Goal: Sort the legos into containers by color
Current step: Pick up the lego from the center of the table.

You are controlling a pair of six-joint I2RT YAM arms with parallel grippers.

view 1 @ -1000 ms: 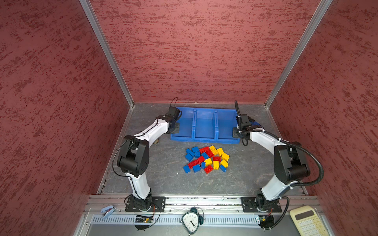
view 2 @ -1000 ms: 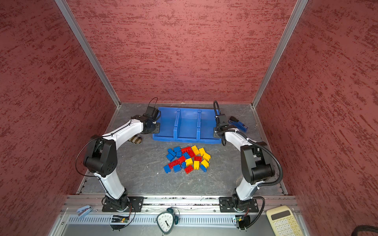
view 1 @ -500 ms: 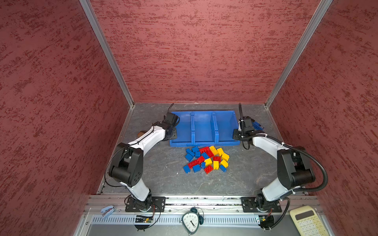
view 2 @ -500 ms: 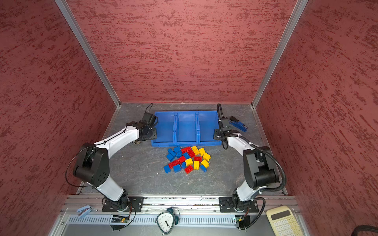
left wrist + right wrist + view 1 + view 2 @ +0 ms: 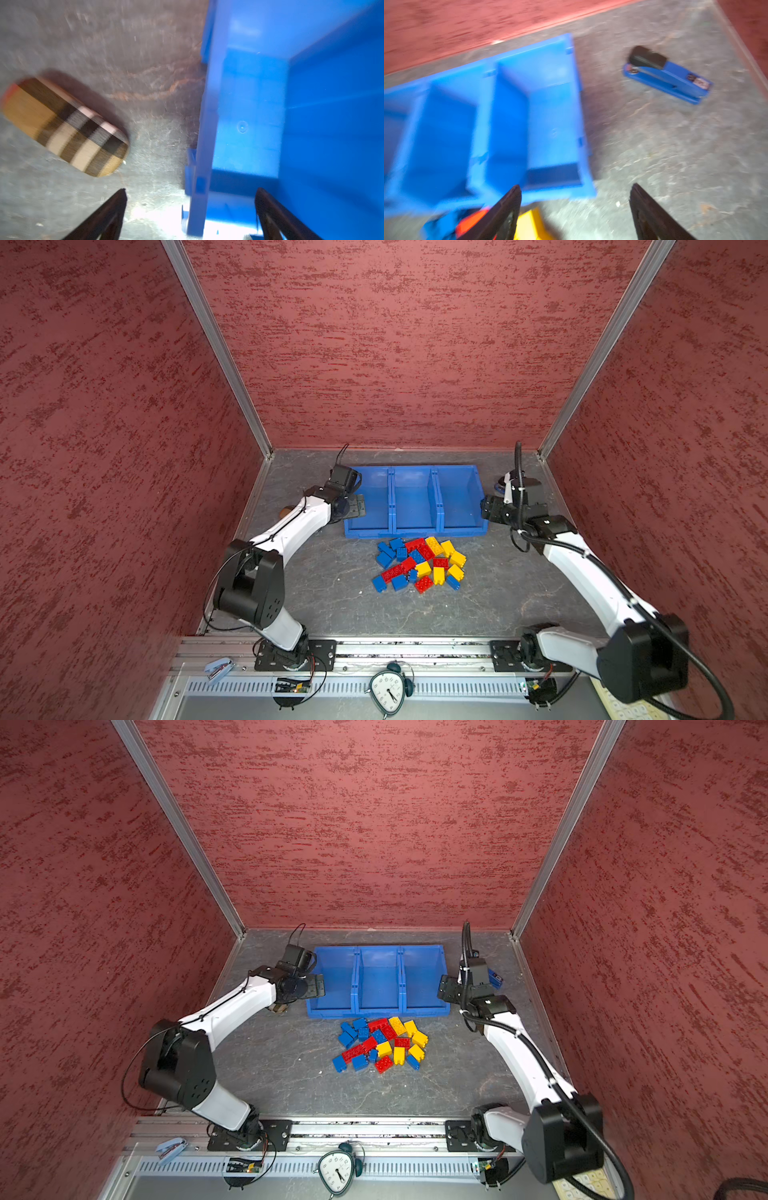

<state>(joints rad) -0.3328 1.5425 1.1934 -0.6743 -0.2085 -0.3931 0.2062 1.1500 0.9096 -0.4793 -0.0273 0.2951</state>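
Containers: three blue bins joined in a row, open tops up, on the desk.

Legos: one loose heap of red, blue and yellow bricks on the desk. It lies just beside the containers' front wall on the robot-base side, roughly in line with the middle and right bins. The nearest bricks come very close to that wall; can't tell if they touch it. The right wrist view catches a few of them, blurred, just off the containers' front corner.

Left tool: at the containers' left end. In the left wrist view the left tool has its jaws spread wide and straddles the end wall, one finger over the desk outside and the other over the inside of the left bin. There's a gap on both sides of the wall and nothing is gripped.

Right tool: just beside the containers' right end, near the front corner. In the right wrist view the right tool has its jaws well apart, over that corner and the desk next to it, and holds nothing.

Other:
- A blue-black stapler lies on the desk off the containers' right end.
- A tan plaid oblong thing lies on the desk off the containers' left end, partly hidden by the left arm in both top views.

Both wrist views are blurred.
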